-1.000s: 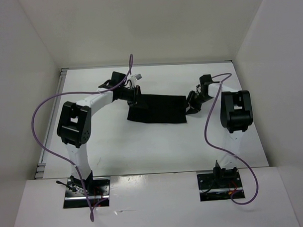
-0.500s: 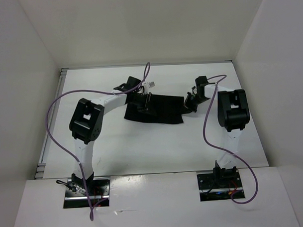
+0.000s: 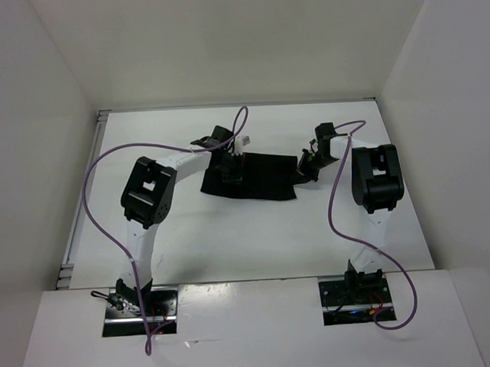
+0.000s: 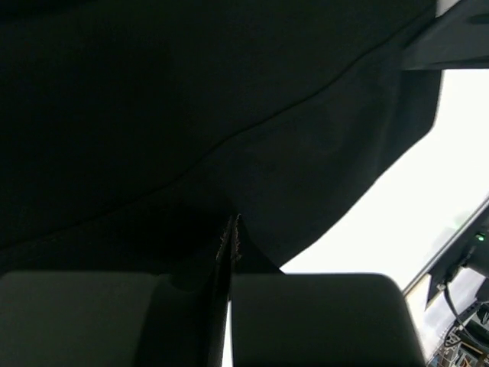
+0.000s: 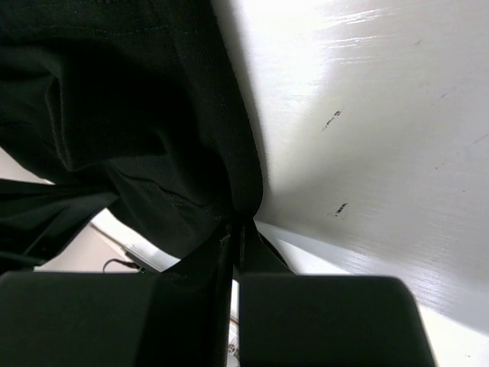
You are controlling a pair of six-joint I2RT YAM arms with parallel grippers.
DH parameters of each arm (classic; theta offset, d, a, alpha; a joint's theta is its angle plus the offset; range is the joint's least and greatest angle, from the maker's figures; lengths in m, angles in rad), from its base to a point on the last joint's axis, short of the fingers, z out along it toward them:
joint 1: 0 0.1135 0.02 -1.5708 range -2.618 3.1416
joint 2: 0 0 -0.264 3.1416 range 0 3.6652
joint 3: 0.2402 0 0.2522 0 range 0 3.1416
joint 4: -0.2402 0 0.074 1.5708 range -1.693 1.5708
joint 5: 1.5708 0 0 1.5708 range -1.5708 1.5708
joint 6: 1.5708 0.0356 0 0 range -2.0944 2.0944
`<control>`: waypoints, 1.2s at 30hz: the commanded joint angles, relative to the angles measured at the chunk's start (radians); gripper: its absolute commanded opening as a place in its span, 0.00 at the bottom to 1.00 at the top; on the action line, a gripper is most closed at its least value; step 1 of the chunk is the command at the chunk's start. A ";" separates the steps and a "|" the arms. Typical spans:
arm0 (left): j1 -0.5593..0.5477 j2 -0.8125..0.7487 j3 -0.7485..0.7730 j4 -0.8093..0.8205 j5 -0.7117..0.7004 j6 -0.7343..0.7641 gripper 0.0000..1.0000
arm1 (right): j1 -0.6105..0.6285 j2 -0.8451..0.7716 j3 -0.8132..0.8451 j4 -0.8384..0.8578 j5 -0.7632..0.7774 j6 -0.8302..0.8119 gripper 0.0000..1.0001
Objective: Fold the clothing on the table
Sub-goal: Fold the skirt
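Observation:
The black clothing (image 3: 253, 177) lies as a wide strip on the white table (image 3: 231, 232), toward the back and middle. My left gripper (image 3: 232, 169) is shut on the clothing's left part. In the left wrist view its jaws pinch a fold of the dark clothing (image 4: 229, 115), which fills most of that view. My right gripper (image 3: 303, 170) is shut on the clothing's right edge. In the right wrist view the black clothing (image 5: 137, 115) bunches into the closed jaws above the table (image 5: 382, 115).
White walls stand behind and on both sides of the table. A metal rim (image 3: 77, 221) runs along the table's left edge. Purple cables (image 3: 95, 168) loop above both arms. The arm bases (image 3: 140, 304) sit at the near edge.
Both grippers have closed on the clothing. The left arm has moved down, and the strip is about as long as before. The right gripper has shifted slightly left.

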 commanded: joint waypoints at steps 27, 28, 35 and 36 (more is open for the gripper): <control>-0.059 -0.014 -0.031 -0.008 -0.010 -0.027 0.07 | 0.116 -0.286 0.135 -0.064 -0.136 -0.006 0.00; -0.050 -0.031 -0.031 -0.008 -0.010 -0.027 0.12 | 0.116 -0.275 0.147 -0.064 -0.136 -0.015 0.00; 0.070 -0.213 -0.021 -0.060 -0.105 -0.048 0.26 | 0.116 -0.255 0.175 -0.102 -0.136 -0.024 0.00; 0.105 -0.230 -0.021 -0.061 -0.130 -0.048 0.26 | 0.116 -0.255 0.175 -0.102 -0.136 -0.033 0.00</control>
